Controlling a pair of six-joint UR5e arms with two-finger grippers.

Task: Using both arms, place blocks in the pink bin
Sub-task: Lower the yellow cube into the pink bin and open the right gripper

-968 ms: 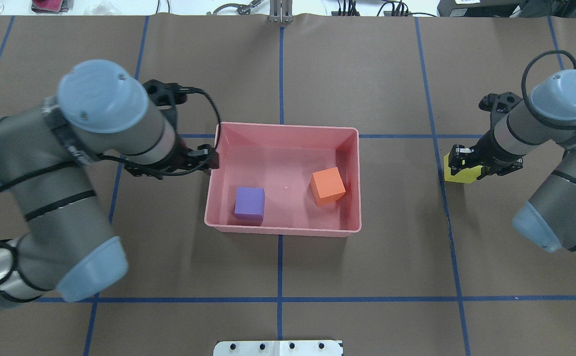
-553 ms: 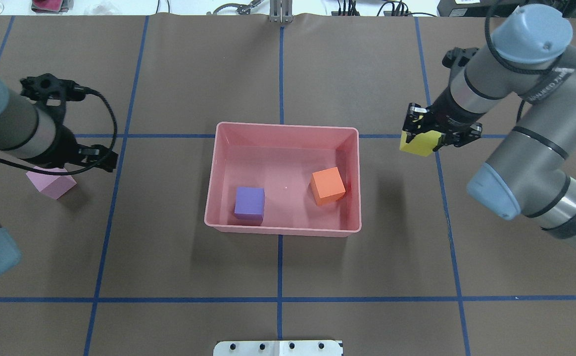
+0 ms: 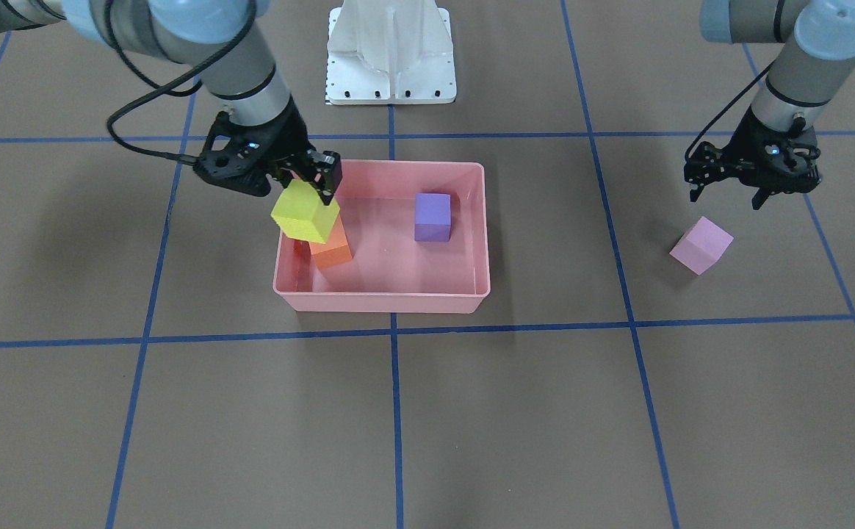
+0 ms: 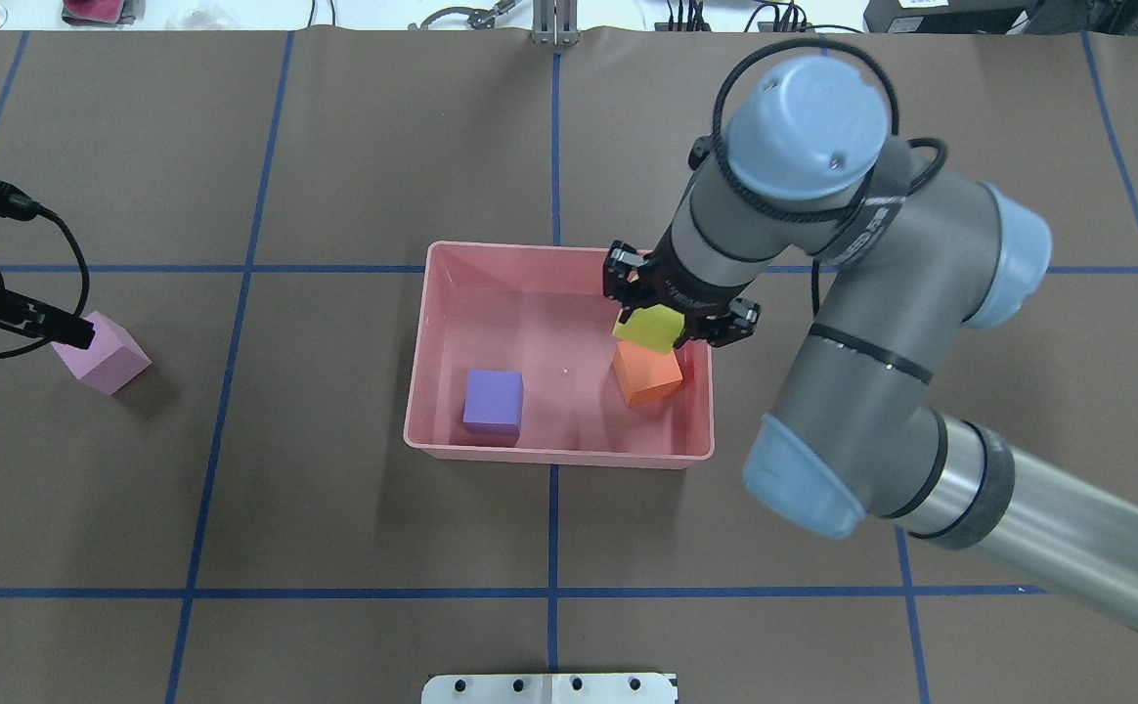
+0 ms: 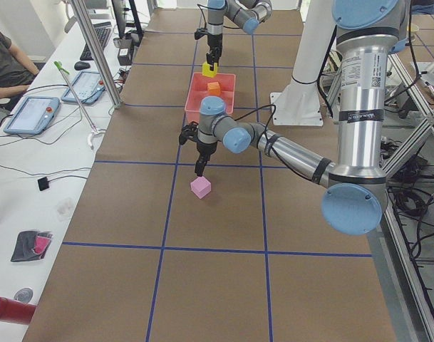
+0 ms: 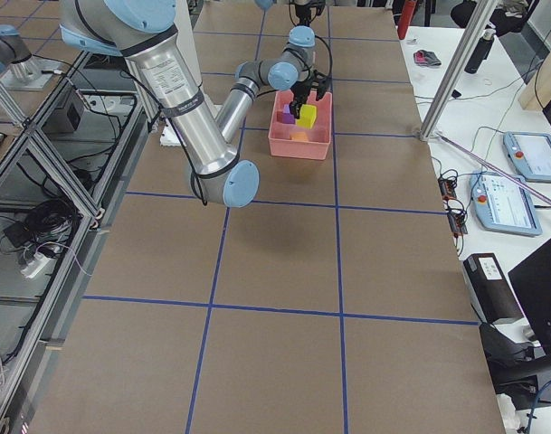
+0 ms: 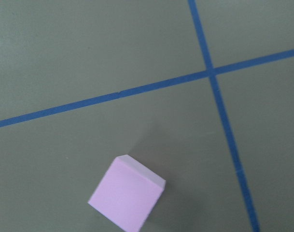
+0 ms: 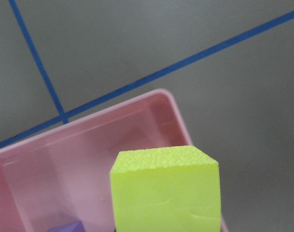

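Moved inward, your right gripper (image 3: 305, 189) clamps the yellow foam cube (image 3: 304, 214) over the salmon-pink plastic bin (image 3: 383, 302); dropped, it may bounce off the orange foam cube (image 3: 332, 250) (left gripper (image 3: 726, 197) spread, empty).

The yellow block (image 8: 166, 188) is matt, finely pitted foam. The light pink block (image 7: 127, 195) is matt and smooth-faced. The pink bin (image 4: 559, 452) is smooth plastic with a faint sheen. The surface (image 4: 334, 508) has a matt brown, paper-like covering with blue tape lines (image 4: 237, 592). The right arm (image 4: 1019, 533) has a satin grey metal tube, and its joint cap (image 4: 804, 127) looks like smooth light-blue plastic.
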